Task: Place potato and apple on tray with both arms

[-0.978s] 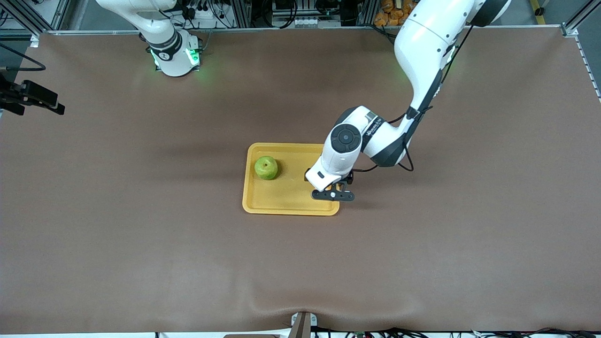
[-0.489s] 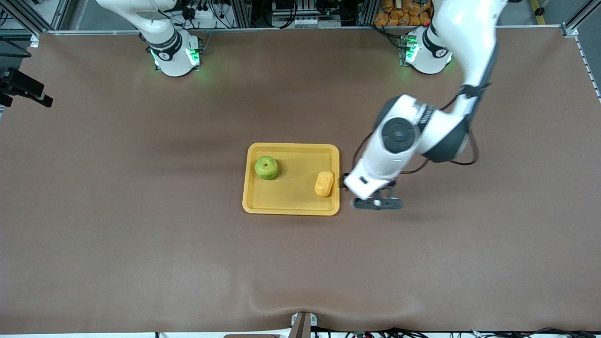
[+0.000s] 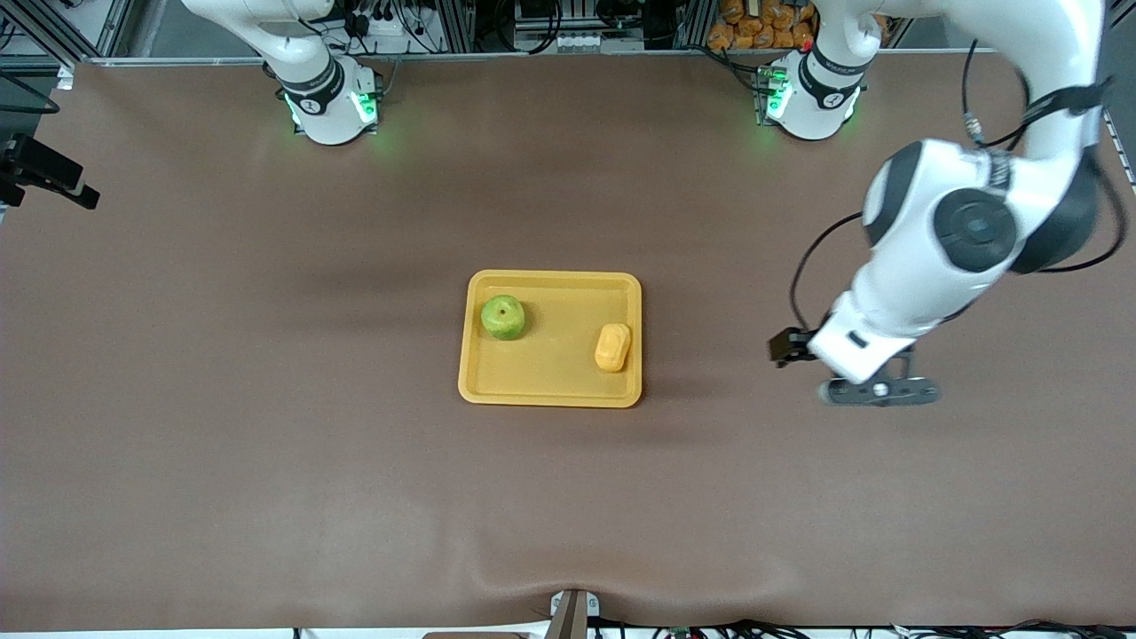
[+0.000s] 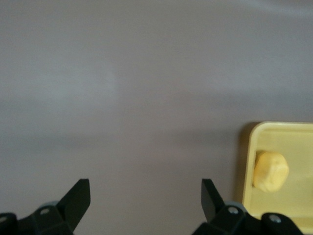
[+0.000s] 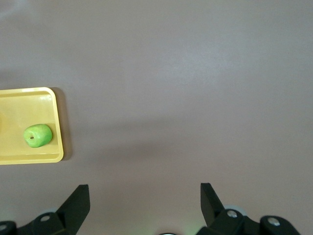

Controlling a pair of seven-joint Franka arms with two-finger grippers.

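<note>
The yellow tray lies mid-table. The green apple sits on it at the corner toward the right arm's base. The yellow-orange potato lies on it by the rim toward the left arm's end. My left gripper is open and empty, up over bare table well away from the tray toward the left arm's end. The left wrist view shows its open gripper, the tray and the potato. My right gripper is open and empty, held high; its view shows the tray and apple.
Brown cloth covers the whole table. The arm bases stand along the edge farthest from the front camera. A black device juts in at the right arm's end. A small bracket sits at the nearest edge.
The left gripper was over the tray, let go of the potato there, and has swung away toward the left arm's end of the table. The apple has not moved.
</note>
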